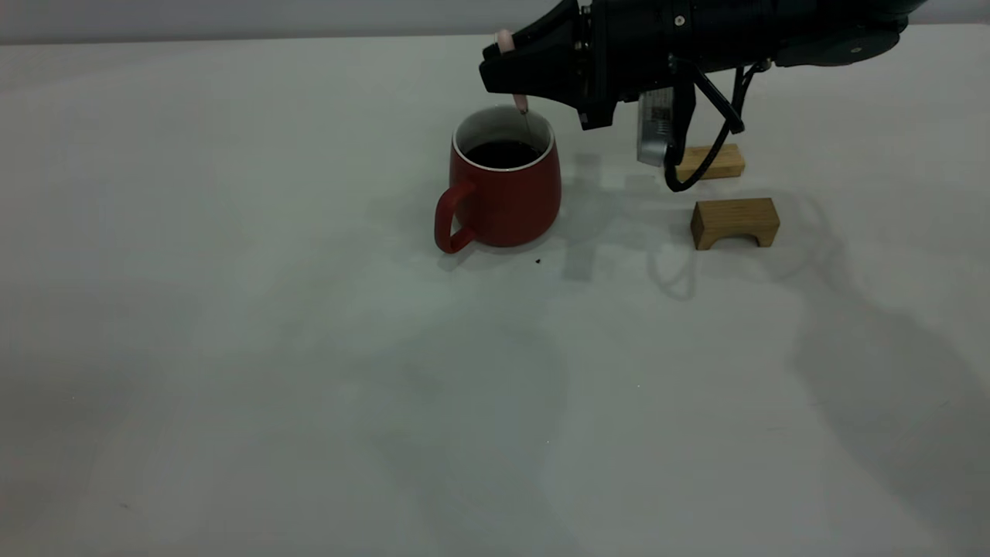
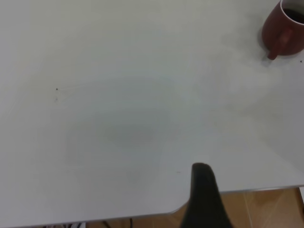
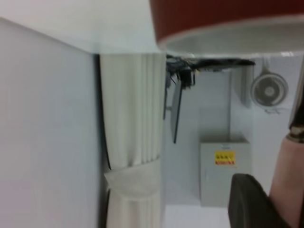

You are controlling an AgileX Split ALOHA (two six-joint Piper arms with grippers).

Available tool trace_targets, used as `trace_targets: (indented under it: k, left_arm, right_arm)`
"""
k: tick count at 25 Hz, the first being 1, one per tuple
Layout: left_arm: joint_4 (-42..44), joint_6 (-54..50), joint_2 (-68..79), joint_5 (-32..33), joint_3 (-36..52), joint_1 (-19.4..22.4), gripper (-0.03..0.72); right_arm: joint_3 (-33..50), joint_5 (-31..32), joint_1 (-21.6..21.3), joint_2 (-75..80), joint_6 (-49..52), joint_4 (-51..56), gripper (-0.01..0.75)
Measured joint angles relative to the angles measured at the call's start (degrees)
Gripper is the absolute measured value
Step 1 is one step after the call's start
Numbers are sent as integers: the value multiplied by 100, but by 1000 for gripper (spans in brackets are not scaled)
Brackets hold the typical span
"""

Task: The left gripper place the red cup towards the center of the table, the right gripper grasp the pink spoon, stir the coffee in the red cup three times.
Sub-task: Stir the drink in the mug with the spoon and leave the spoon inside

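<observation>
Stirring stage: judging by the layout, the cup is already placed and my right claw has the spoon over it, so stirring is the step in hand.
Right claw: it reaches in from the right side of the exterior view and hangs just above the far rim of the red cup, clamped on the pale handle of the pink spoon.
Spoon axis: the spoon hangs nearly upright, handle up in my claw, metal stem slanting down into the mug's white inside; I cannot tell whether its bowl touches the coffee.
Key relation: the coffee lies straight below the claw, so the coming move calls for going down along the spoon's long axis, then circling inside the rim.
Cup: it stands upright on the tabletop near the middle, loop handle turned toward the exterior camera's left.
Left claw: my left claw sits well apart from the cup, over the tabletop's edge; I cannot tell its state.
Nearer arm: the right one, clearly.
Bystanders: two wooden blocks rest beside the cup, under my right arm.
Risk: a wide circle could knock the rim.
</observation>
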Motion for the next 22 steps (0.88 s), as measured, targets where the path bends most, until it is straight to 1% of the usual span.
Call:
trace_targets:
  k: [4,7,10,13,16,19,22]
  left_arm:
    - [0,0,0,0,0,0,586]
    - [0,0,0,0,0,0,586]
    - [0,0,0,0,0,0,586]
    - [0,0,0,0,0,0,586]
    - [0,-6,0,0,0,0,586]
    - [0,-6,0,0,0,0,586]
    - [0,-6,0,0,0,0,586]
  right_arm:
    - [-505,274,143,304,0,-5,122]
    - [-1015,287,196,552,6,-5,122]
    - [-1188,287,150,572,6,-5,122]
    - [-1135,274,11,566,6,-5,122]
    - [-767,56,-87,412,17,0,122]
    - [-410,-16,-81,211,27,-5,122]
    - [-404,140,16,185,34,1,122]
